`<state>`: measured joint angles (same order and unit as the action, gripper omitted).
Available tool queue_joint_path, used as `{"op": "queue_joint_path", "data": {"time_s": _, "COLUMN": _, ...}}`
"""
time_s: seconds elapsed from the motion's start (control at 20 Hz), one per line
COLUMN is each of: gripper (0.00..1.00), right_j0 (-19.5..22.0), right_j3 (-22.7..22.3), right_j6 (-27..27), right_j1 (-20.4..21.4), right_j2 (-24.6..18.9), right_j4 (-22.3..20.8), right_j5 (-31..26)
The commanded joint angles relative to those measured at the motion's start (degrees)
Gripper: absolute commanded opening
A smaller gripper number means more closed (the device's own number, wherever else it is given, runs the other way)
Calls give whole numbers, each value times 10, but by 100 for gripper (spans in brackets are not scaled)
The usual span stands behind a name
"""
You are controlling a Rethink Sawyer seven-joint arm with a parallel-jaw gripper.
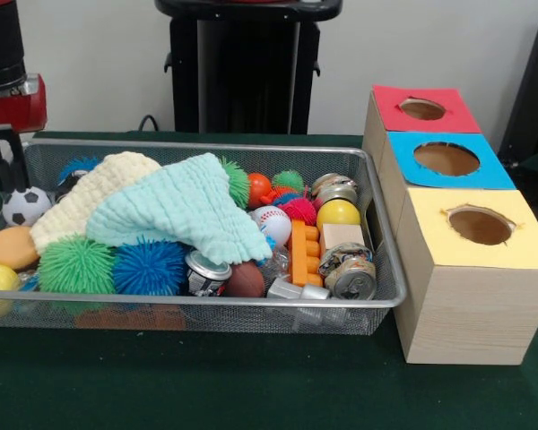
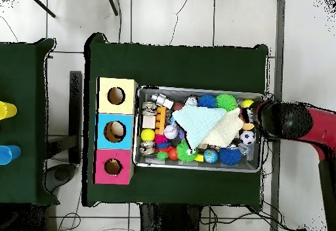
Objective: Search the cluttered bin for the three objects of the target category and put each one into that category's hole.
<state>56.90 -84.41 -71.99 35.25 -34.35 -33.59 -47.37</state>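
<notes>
Claw: the arm (image 2: 289, 120) reaches over one short end of the bin; in the front view its red and black body (image 1: 4, 81) and black fingers show at the picture's edge. The claw is pressed together.
Bin: a wire mesh bin (image 1: 206, 309) sits on the green counter (image 1: 251, 385), just beside the boxes, probably so each carry is short.
Cloths: a mint cloth (image 1: 184, 210) lies over a cream cloth (image 1: 90, 193) across the middle of the heap, hiding whatever is beneath; they look meant to force a search.
Visible clutter: spiky balls in green (image 1: 76, 264) and blue (image 1: 151, 267), a soccer ball (image 1: 25, 206), a baseball (image 1: 273, 222), a yellow ball (image 1: 338, 213), an orange brick (image 1: 303, 253), a wooden block (image 1: 342, 236), and crushed cans (image 1: 351, 279) near the box end.
Holes: three boxes stand in a row, with red (image 1: 423, 109), blue (image 1: 446, 159) and yellow (image 1: 480, 226) tops, each with one round hole facing up so things can be dropped in.
Target things: the category is not named; all candidates lie in the bin, none in a hole as far as can be seen.
Judgement: sorting appears not yet begun; lifting a cloth aside may be needed.
</notes>
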Motion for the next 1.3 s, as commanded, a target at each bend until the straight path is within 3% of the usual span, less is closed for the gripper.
{"op": "queue_joint_path", "data": {"time_s": 0.05, "gripper": 0, "right_j0": 15, "right_j3": -91, "right_j6": 63, "right_j1": 7, "right_j2": -16, "right_j4": -3, "right_j5": 13}}
{"op": "queue_joint_path", "data": {"time_s": 0.4, "gripper": 0, "right_j0": 42, "right_j3": -130, "right_j6": 69, "right_j1": 30, "right_j2": -25, "right_j4": -9, "right_j5": 30}}
{"op": "queue_joint_path", "data": {"time_s": 0.85, "gripper": 0, "right_j0": 51, "right_j3": -114, "right_j6": 47, "right_j1": -68, "right_j2": -6, "right_j4": -44, "right_j5": 93}}
{"op": "queue_joint_path", "data": {"time_s": 1.3, "gripper": 0, "right_j0": 53, "right_j3": -95, "right_j6": 53, "right_j1": -98, "right_j2": -4, "right_j4": -56, "right_j5": 120}}
